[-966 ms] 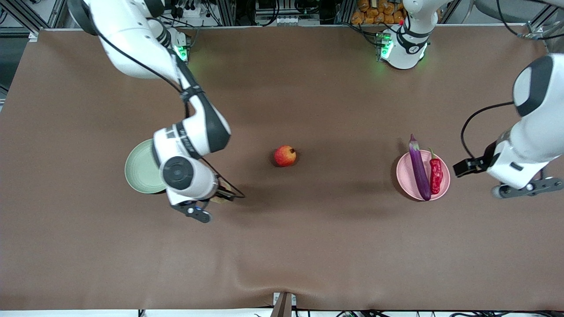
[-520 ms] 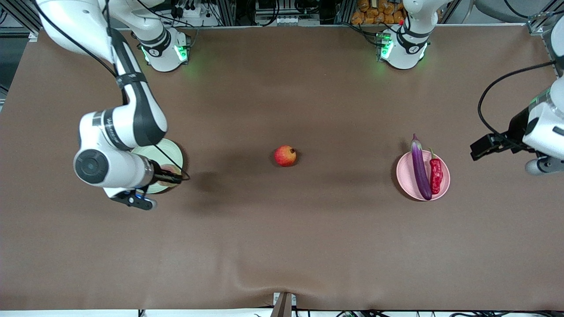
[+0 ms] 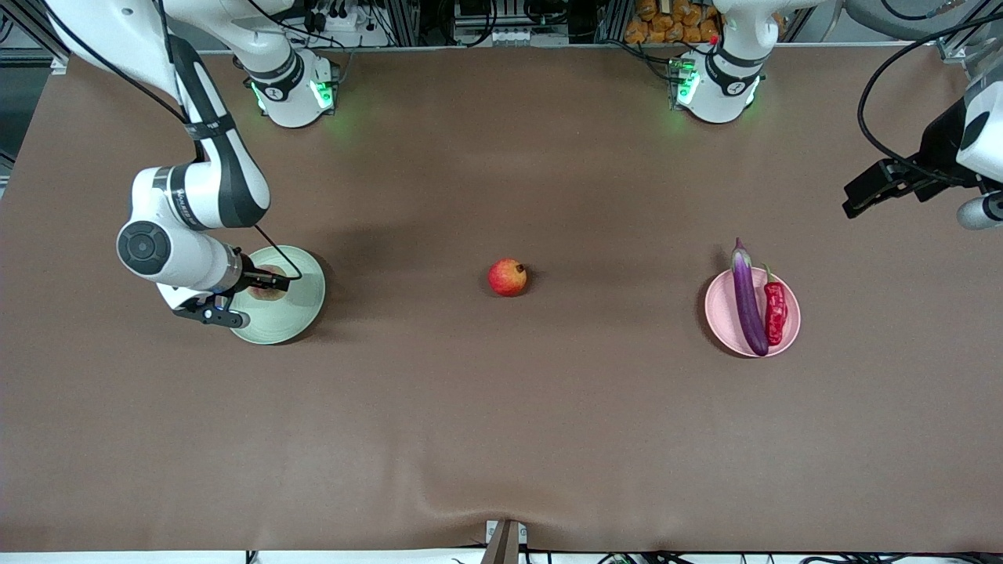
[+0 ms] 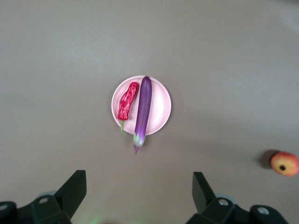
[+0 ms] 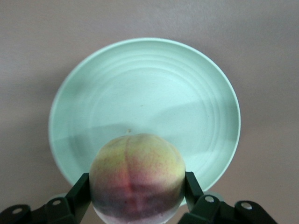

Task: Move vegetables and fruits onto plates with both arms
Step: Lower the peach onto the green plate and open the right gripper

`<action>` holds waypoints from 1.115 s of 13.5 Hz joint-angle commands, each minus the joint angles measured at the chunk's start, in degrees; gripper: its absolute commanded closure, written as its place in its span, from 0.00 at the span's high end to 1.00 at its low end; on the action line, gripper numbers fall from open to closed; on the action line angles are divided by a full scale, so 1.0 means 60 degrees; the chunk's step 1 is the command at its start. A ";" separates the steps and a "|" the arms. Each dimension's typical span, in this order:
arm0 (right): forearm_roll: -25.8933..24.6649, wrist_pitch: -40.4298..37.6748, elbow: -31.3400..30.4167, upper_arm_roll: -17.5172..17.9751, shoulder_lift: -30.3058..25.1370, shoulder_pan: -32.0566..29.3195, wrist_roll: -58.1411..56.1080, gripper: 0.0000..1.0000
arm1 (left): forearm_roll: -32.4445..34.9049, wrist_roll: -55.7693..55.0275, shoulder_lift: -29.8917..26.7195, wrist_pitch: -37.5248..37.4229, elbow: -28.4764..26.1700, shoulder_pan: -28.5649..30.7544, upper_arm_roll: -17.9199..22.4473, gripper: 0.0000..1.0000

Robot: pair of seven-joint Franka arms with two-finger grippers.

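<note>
Since the earlier frame our right gripper [image 3: 270, 282] has carried the peach [image 5: 137, 176] over the green plate [image 3: 302, 313]; it's clamped on the fruit, not yet set down. Left gripper [image 4: 139, 196], jaws wide apart, has pulled back, waiting over the table's left-arm end. Done: eggplant [image 3: 747, 299] & chili [image 3: 775, 312] on pink plate [image 3: 722, 317]. Left: release peach; pomegranate [image 3: 508, 277] sits mid-table, between plates.

- We found the green plate [image 3: 302, 301] bare under the right tool [image 3: 270, 282] and its clamped peach [image 5: 136, 176].
- Open surface [image 3: 501, 439] surrounded the pomegranate [image 3: 508, 277].
- Eggplant [image 3: 747, 299] and chili [image 3: 774, 312] crowded the pink plate [image 3: 725, 321].
</note>
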 commanded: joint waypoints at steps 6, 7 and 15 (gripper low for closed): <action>-0.0254 0.0914 -0.1509 0.0203 -0.0416 -0.0440 -0.0353 0.00 | -0.0225 0.0706 -0.1356 0.0871 -0.2264 -0.0426 0.0781 1.00; -0.0254 0.0900 -0.1524 0.0203 -0.0401 -0.0440 -0.0338 0.00 | -0.0225 0.0722 -0.1459 0.0931 -0.2441 -0.0471 0.0812 1.00; 0.1089 -0.2435 0.1488 0.0276 -0.0343 0.0028 -0.0148 1.00 | -0.0474 0.1293 -0.1637 0.0858 -0.2459 -0.0442 0.1120 1.00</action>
